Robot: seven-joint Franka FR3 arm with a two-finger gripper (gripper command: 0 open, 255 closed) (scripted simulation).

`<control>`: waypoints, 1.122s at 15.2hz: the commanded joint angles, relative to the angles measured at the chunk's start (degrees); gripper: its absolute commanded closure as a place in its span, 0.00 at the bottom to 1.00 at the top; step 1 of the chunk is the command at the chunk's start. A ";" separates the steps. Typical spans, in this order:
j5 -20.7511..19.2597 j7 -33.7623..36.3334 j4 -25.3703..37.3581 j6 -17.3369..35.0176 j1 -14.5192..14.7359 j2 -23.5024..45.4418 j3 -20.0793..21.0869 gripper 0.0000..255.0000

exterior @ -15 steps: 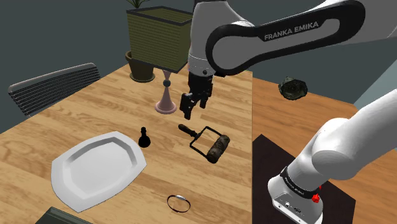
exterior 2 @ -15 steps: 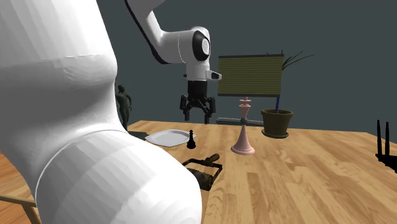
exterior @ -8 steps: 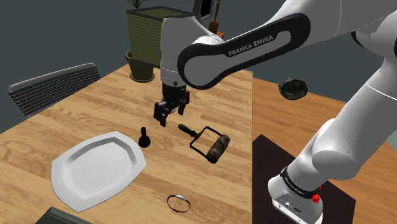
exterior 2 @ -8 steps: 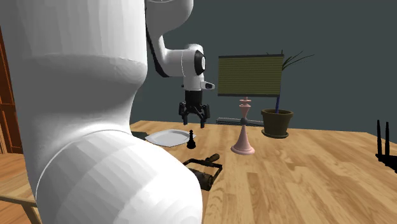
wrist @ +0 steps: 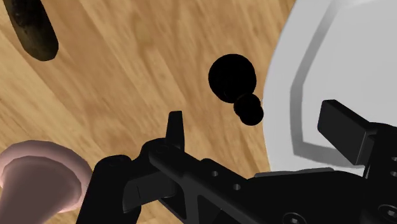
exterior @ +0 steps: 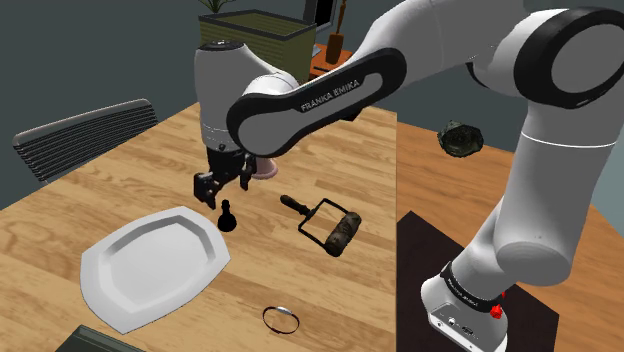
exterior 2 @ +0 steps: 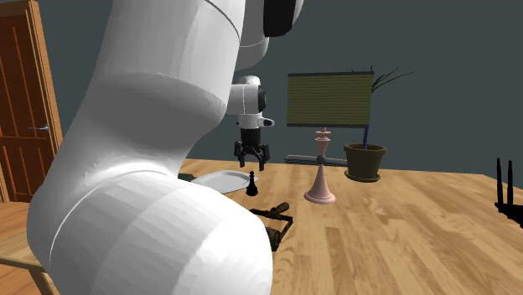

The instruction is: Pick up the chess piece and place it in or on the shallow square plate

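hand [exterior: 222, 189] hovers wide open above the black pawn [exterior: 228, 217], aligned to straddle it; white plate [exterior: 150, 265] lies just beside.

Pink piece [exterior: 268, 171] — mostly behind the arm [exterior: 300, 100], white plate [wrist: 343, 51] wholly in view

From where I stood, one bit of writing could be read: "FRANKA EMIKA", in pale capitals on the dark band along a link of the white arm [exterior: 330, 95]. In the shoulder view the two words followed the link's slant, rising toward that view's upper right.
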 commanded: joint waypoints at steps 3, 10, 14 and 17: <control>-1.96 1.39 1.16 1.80 1.09 3.15 -0.80 0.00; -3.27 2.22 0.29 4.46 1.57 5.17 -1.50 0.00; -3.27 2.22 0.29 4.46 1.57 5.17 -1.50 0.00; -3.27 2.21 0.29 4.45 1.57 5.16 -1.50 1.00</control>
